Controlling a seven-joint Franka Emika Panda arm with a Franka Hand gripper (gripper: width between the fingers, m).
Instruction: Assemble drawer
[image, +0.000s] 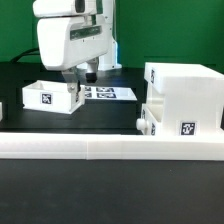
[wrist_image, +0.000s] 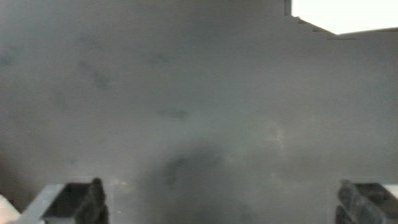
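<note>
Drawer housing (image: 185, 95) stands upright, knob (image: 140, 124) toward the exterior view's left (tag facing camera). My gripper (wrist_image: 222, 205) is spread wide, empty.

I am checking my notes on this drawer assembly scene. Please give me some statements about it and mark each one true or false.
1. The gripper is open and holds nothing. True.
2. The small white open-top plastic tray sits on top of the tall white boxy housing. False: it stands on the black table, apart from the housing.
3. The long low white rail lies in front of the housing in the exterior view. True.
4. The flat white marker board stands upright. False: it lies flat on the table.
</note>
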